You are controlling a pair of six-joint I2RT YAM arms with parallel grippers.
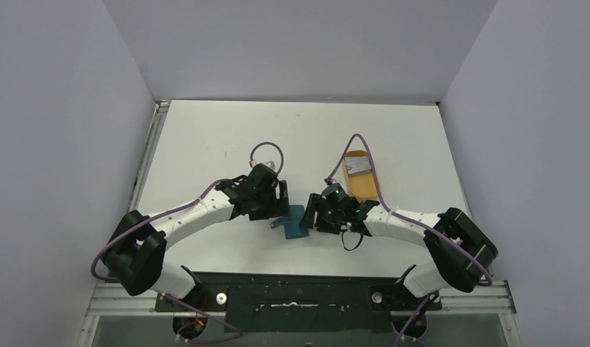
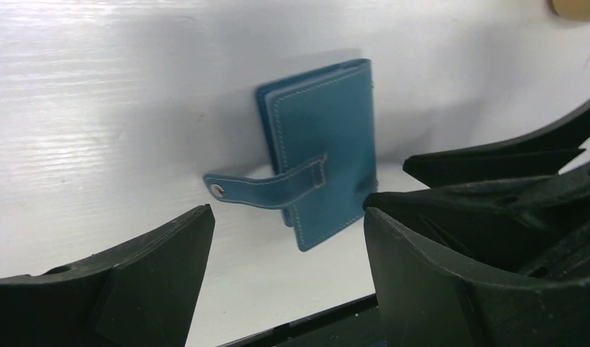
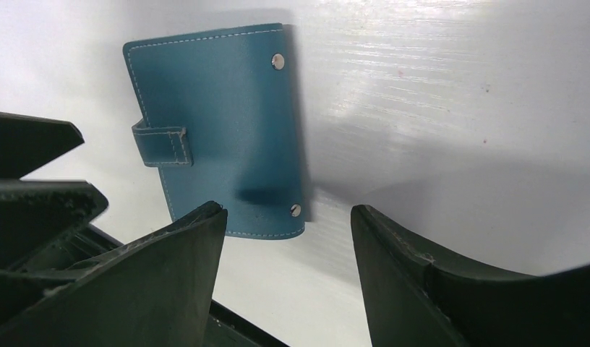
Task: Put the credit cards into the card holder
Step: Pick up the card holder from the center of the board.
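We see the card holder [image 2: 325, 144] lying closed on the white table [image 2: 97, 108], its strap [image 2: 263, 189] unfastened and pointing left. To the left of it the left gripper [image 2: 286, 213] is spread wide and holds nothing. The right gripper [image 2: 385, 181] is just beside its right edge.

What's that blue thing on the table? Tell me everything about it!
It is the card holder, a small teal-blue wallet that looks like leather, with pale stitching round its edges. It lies flat and folded shut on the white table. Its strap is undone and sticks out sideways, with a metal snap at its tip. Two metal studs sit along one edge. The left gripper and right gripper are open on either side; neither holds it.
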